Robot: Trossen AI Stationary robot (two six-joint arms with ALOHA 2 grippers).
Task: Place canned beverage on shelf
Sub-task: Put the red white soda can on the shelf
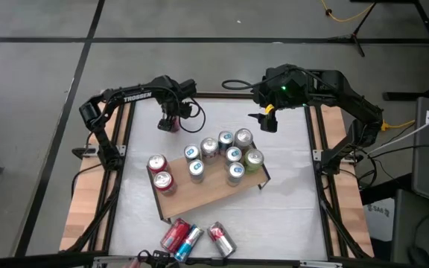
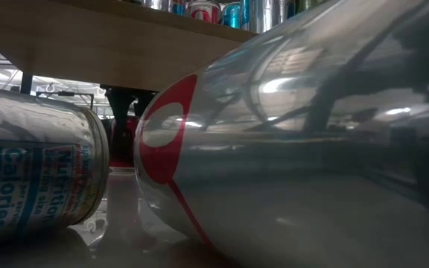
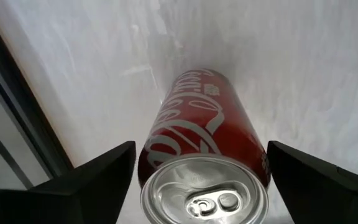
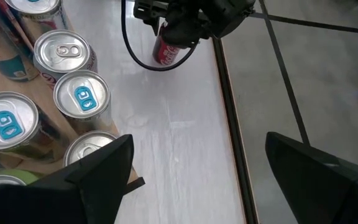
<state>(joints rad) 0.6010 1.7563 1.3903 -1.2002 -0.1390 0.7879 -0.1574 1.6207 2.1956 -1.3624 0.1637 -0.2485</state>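
- L gripper (image 1: 171, 123) hung over a red can (image 1: 171, 124) at the table's far-left area, near the black rim, well apart from the shelf (image 1: 199, 192)
- Fingers (image 3: 98, 177) stood open either side of the can w/ barely any gap; nothing gripped
- Red can stood upright on the white tabletop (image 1: 289, 193), long axis vertical, pull-tab lid facing up at the wrist cam
- R gripper (image 1: 265, 119) waited at the far side, beside the shelf's far-right corner, jaws spread, empty
- Judgement: the step looked like taking hold of the can. To do it well: keep the can centred btwn the fingers, close evenly on the mid-body, don't nudge it over, lift straight
- Shelf already carried approx ten upright cans; free board lay toward its near edge, so that seemed the best drop spot
- Three more cans (image 1: 192, 238) lay on their sides at the table's near edge
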